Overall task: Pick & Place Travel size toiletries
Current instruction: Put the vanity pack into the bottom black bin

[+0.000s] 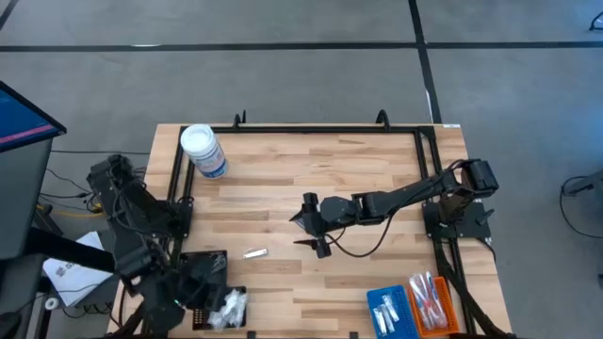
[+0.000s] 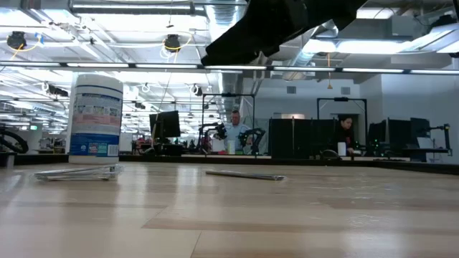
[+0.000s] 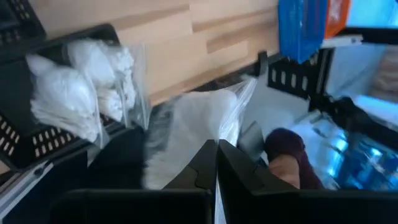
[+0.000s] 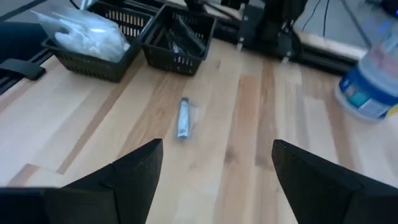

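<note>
Spread right claw over the small silvery clear-wrapped tube.
It lies flat on the light wooden table, long axis roughly left-right; my left claw sits pressed together.

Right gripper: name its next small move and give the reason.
Probably lower the right gripper toward the small silvery tube and centre over it. Its jaws are open and empty above the table, and the tube lies loose ahead of them, outside the black trays.

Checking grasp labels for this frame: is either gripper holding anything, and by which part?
Nothing is held. The right gripper hangs open above the table, short of the small silvery tube. The left gripper is shut on nothing beside the black tray.
</note>
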